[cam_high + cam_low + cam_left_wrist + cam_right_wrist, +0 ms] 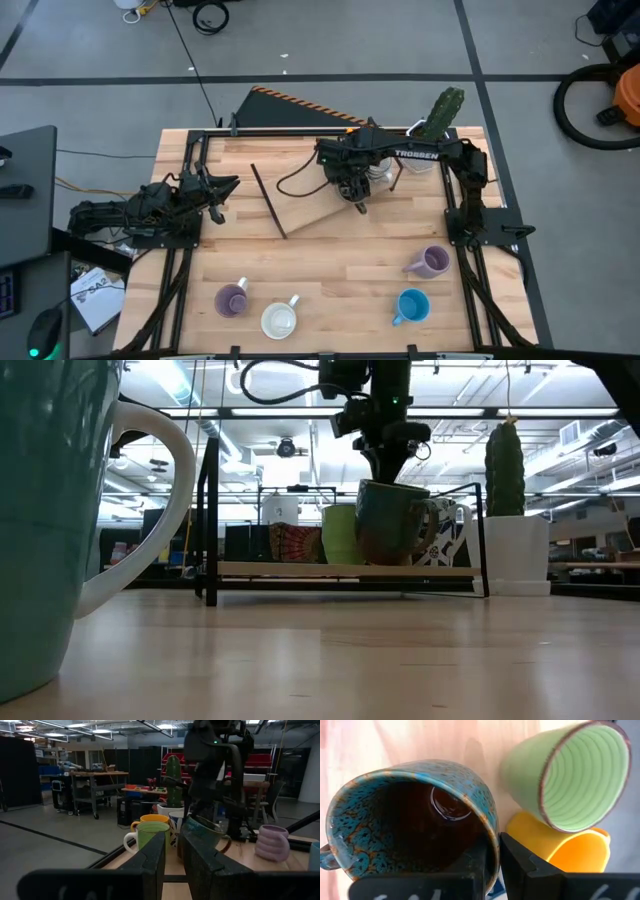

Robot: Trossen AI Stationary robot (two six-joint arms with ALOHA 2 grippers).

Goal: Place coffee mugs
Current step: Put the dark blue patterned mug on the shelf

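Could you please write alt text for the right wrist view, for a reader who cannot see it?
The right end effector pinches the rim of a speckled teal mug with a dark brown inside, one finger in and one out. Beside it stand a green ribbed mug and an orange-yellow mug, all over a light wooden surface.

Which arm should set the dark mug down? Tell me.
Right. The right gripper already pinches the dark mug by its rim above the rack; the left gripper waits at the table's left edge.
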